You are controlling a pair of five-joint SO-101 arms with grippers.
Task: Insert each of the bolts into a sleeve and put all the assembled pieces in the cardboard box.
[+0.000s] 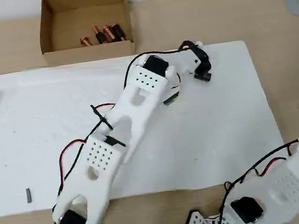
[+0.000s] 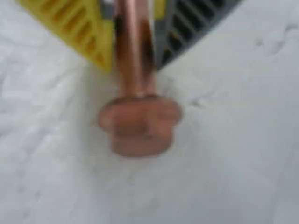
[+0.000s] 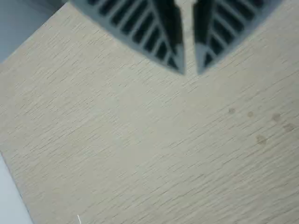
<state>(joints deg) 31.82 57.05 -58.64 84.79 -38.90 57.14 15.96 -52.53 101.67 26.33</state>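
A copper bolt hangs head-down between the yellow and grey fingers of my left gripper, which is shut on its shank just above the white foam sheet. From above, that gripper sits over the upper middle of the sheet. The cardboard box stands beyond the sheet's far edge and holds several copper-and-black assembled pieces. A small grey strip lies near the sheet's front left corner. My right gripper is shut, holds nothing, and hovers over bare wood.
The right arm is folded at the table's front right corner, off the sheet. A grey round object lies on the wood at the far right. Red and black cables trail beside the left arm.
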